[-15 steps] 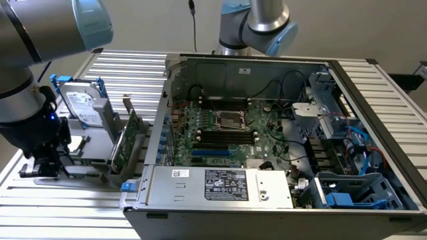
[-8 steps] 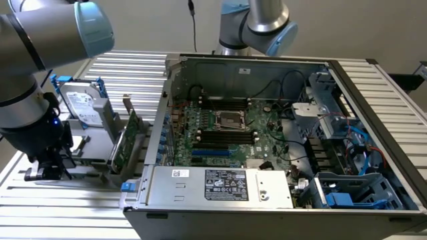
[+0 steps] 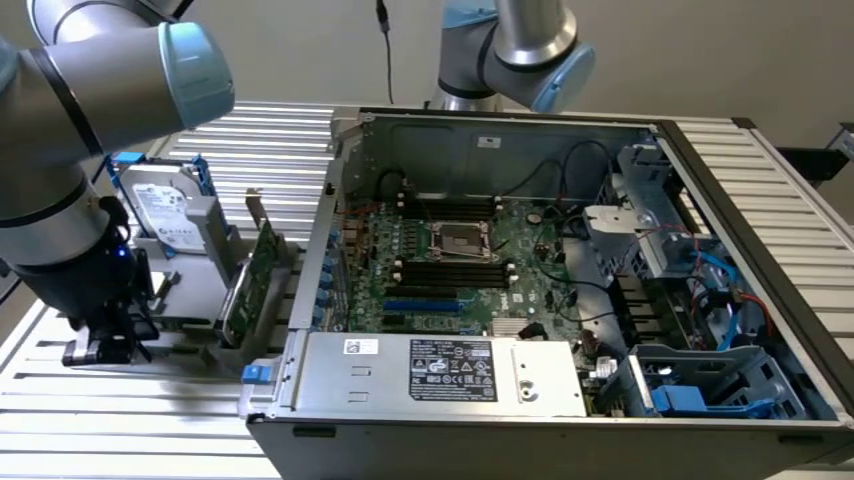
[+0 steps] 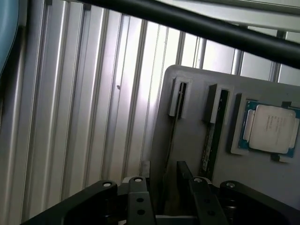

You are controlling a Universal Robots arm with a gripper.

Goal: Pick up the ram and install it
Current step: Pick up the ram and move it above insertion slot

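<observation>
Two thin boards stand on edge in a grey holder (image 4: pixel 192 82) that sits on the ribbed counter (image 4: pixel 93 117), near the counter's edge on the exterior view's left. The claw (image 4: pixel 164 171) hangs low over that holder, partly open and holding nothing. In the wrist view its fingers (image 4: pixel 139 187) straddle the ram (image 4: pixel 171 136), which stands in its slot with a gap on either side.

The first danger I see is a bad pinch. The ram shows only a narrow edge, so a claw slightly off line could close on the holder's raised slot wall instead. It could also catch the stick askew and jam it in the slot on lifting. The second board (image 4: pixel 207 150) stands just beside the far finger and could be knocked. A processor chip (image 4: pixel 272 129) lies loose in a recess further along the same holder, and a jolt might shake it out. A black cable (image 4: pixel 187 23) crosses above and might snag.

Further right stand a hard drive (image 3: pixel 167 215) and a tall green card (image 3: pixel 262 275), both near the arm, so a careless swing could tip either one. Beyond them the open computer case (image 3: pixel 507 150) fills the middle of the counter. The black memory slots (image 3: pixel 454 270) on its motherboard (image 3: pixel 534 290) are narrow, with loose wires (image 3: pixel 587 160) nearby. A tilted or reversed stick would bind there, and pressing it could harm the board.
</observation>
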